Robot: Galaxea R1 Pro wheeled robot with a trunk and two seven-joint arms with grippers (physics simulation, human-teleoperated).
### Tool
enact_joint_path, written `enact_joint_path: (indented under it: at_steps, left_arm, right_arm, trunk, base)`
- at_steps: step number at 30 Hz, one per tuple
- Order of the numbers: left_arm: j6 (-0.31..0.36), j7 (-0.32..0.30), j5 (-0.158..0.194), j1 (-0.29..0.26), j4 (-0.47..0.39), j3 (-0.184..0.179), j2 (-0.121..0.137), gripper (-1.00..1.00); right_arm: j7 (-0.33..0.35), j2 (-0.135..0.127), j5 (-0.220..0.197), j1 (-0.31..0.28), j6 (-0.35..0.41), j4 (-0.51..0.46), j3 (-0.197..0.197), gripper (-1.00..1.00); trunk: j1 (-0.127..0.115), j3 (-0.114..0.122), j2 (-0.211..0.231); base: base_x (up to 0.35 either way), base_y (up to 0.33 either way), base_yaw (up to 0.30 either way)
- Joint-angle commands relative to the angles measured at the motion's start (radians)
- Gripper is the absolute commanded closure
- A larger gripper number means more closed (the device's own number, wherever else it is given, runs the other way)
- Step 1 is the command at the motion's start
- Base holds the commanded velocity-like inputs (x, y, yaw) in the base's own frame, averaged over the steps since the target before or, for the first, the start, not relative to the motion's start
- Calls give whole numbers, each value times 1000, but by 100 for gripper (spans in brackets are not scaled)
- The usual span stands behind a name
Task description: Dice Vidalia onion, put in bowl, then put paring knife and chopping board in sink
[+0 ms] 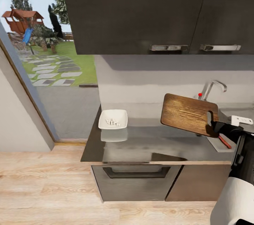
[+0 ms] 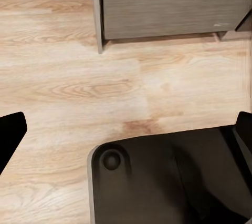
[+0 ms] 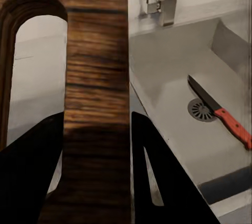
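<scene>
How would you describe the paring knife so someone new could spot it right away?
Find the steel sink under the chrome tap with the red knob. The paring knife lies flat on the basin floor, its blade across the round drain. Its red-orange handle and dark pointed blade stand out against the grey steel.

No readable text, labels or numbers

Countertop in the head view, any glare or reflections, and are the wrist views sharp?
Head view: the glossy countertop mirrors the bowl just below it. Right wrist view: chopping board grain sharp, paring knife clear. Left wrist view: floor slightly soft.
</scene>
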Motion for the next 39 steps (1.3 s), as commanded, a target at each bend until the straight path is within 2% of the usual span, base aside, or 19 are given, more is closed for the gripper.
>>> enact_joint_path:
  at_steps: [1,15,16,19,20,23,39]
  left_arm:
    - [-1,-6,-7,0,-2,8,-1,-100]
    - [-1,-6,-7,0,-2,8,-1,-100]
    - [-1,-6,-7,0,-1,8,-1,-100]
    - [-1,-6,-7,0,-1,8,-1,-100]
    - [-1,-6,-7,0,-1,8,-1,-100]
    - [-1,-6,-7,0,-1,8,-1,-100]
    - [-1,-6,-7,0,-1,8,-1,-100]
  right_arm:
    - [10,0,5,-1,3,-1,-1,100]
    - [6,8,6,-1,0,6,-1,100]
    - [0,8,16,-1,0,6,0,100]
    - [-11,12,84,-1,-2,7,1,100]
    - [-13,22,108,-1,-3,7,2,100]
    - [-17,45,131,-1,-5,8,2,100]
    - [-66,52,139,-1,-5,46,3,100]
  trunk:
    - [1,-2,-2]
    - [1,-1,-2]
    - [1,-1,-2]
    - [1,-1,-2]
    - [1,-1,-2]
    - [1,-1,-2]
    - [1,-1,-2]
  base:
    - [0,-261,-38]
    - [0,-239,-3]
    - [0,-230,0]
    - [0,-229,0]
    - [0,-229,0]
    - [0,-229,0]
    - [0,-207,0]
